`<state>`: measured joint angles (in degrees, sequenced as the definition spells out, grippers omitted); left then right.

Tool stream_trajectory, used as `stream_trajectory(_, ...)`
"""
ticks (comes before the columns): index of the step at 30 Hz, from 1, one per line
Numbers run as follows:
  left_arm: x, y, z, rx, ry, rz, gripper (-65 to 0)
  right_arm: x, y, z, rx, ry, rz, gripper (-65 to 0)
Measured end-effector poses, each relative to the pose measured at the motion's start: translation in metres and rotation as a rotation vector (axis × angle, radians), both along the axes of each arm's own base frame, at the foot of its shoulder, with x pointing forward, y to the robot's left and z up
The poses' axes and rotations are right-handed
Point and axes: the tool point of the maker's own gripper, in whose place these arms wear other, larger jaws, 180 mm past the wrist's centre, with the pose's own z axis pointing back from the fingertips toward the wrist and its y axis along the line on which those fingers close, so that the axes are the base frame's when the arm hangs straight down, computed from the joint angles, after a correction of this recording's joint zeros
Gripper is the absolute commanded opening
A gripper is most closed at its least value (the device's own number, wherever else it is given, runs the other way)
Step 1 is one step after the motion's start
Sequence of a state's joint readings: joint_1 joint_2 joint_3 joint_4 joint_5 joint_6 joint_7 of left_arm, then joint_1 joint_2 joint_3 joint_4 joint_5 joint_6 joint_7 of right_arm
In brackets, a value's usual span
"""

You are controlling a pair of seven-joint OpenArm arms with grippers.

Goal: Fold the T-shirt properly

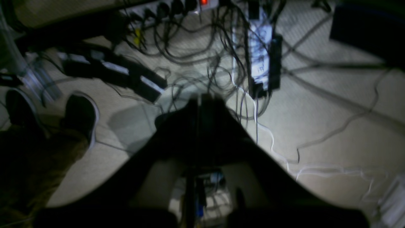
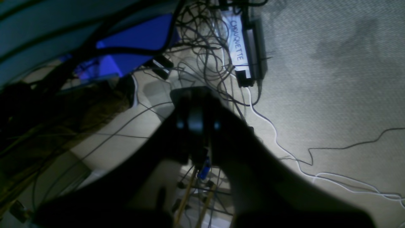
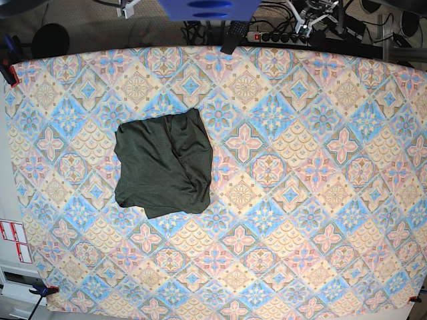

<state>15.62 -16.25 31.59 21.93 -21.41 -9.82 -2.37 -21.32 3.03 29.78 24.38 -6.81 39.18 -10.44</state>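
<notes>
While both arms sit back past the tabletop's (image 3: 320, 133) far edge, we see the T-shirt (image 3: 163, 163) folded, left of center, well apart from either claw. Left gripper (image 1: 202, 104) and right gripper (image 2: 196, 104): jaws closed, holding nothing, over floor cables (image 2: 202, 53).

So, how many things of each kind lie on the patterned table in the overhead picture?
T-shirt, dark olive-green, folded: 1
Patterned tablecloth: 1
Clamps at the cloth's edge: 3
Total: 5
</notes>
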Motion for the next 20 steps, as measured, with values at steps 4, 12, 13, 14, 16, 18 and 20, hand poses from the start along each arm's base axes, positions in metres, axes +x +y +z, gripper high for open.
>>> stream_trajectory(4,0.018,-0.026,-0.003,-0.047,-0.032,0.012,-65.0,0.015,-0.003,-0.006,-0.049,-0.02,-0.014,-63.4)
stream_trajectory(12,0.024,-0.067,-0.005,-0.105,-0.039,0.027,-65.0,0.002,-0.029,-0.013,-0.184,0.036,-0.025,-63.3)
stream_trajectory(13,0.026,-0.069,-0.005,-0.112,-0.042,0.029,-65.0,0.007,-0.029,-0.014,-0.188,0.032,-0.026,-63.3)
stream_trajectory(14,0.027,-0.071,-0.005,-0.115,-0.043,0.029,-65.0,0.012,-0.028,-0.015,-0.193,0.028,-0.028,-63.3)
stream_trajectory(16,0.029,-0.073,-0.005,-0.11,-0.048,0.033,-65.0,0.026,-0.022,-0.017,-0.183,0.009,-0.034,-63.5)
stream_trajectory(18,0.028,-0.074,-0.005,-0.114,-0.046,0.037,-65.0,0.042,-0.014,-0.018,-0.173,-0.023,-0.044,-63.5)
stream_trajectory(20,0.027,-0.076,-0.005,-0.117,-0.044,0.039,-65.0,0.049,-0.005,-0.019,-0.16,-0.034,-0.052,-63.5)
